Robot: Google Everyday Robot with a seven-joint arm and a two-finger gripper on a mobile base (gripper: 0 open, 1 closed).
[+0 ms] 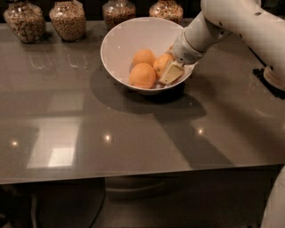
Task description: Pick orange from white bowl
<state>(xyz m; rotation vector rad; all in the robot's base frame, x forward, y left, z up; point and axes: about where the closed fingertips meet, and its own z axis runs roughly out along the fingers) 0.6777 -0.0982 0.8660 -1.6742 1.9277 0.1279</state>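
The white bowl [116,44] stands on the grey table, tilted a little toward me. Three oranges lie in it: one at the front [142,75], one behind it [144,57], and one on the right [161,63]. No dark stem dot shows on any of them. My gripper [169,72] reaches into the bowl from the right, over its right rim. It sits low against the right-hand orange, which it partly hides. The white arm [213,26] runs up to the top right.
Several glass jars of grain stand along the table's far edge, such as one at the left [67,18] and one behind the bowl [116,10]. A dark object [271,84] lies at the table's right edge under the arm. The table's front edge [133,176] runs across the lower part of the view.
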